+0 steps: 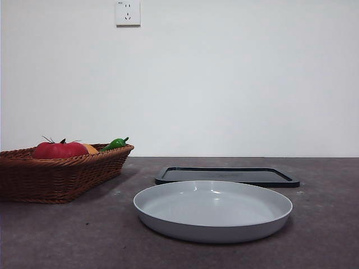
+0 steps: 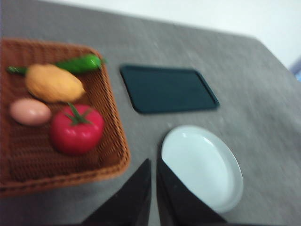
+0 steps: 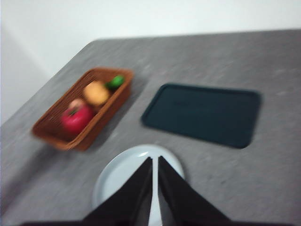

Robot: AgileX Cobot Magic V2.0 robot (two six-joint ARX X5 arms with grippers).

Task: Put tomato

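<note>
The red tomato [image 1: 59, 150] with a dark green stem lies in the brown wicker basket [image 1: 67, 176] at the left. It also shows in the left wrist view [image 2: 76, 130] and the right wrist view [image 3: 76, 117]. My left gripper [image 2: 153, 165] is shut and empty, high above the table between the basket [image 2: 113, 160] and the white plate [image 2: 207, 165]. My right gripper [image 3: 154, 163] is shut and empty, high above the white plate [image 3: 117, 172]. Neither gripper shows in the front view.
The basket also holds an orange fruit [image 2: 52, 83], a green pepper [image 2: 80, 63] and a pale egg-like thing [image 2: 29, 111]. A white plate [image 1: 213, 210] stands front centre. A dark flat tray [image 1: 227, 176] lies behind it.
</note>
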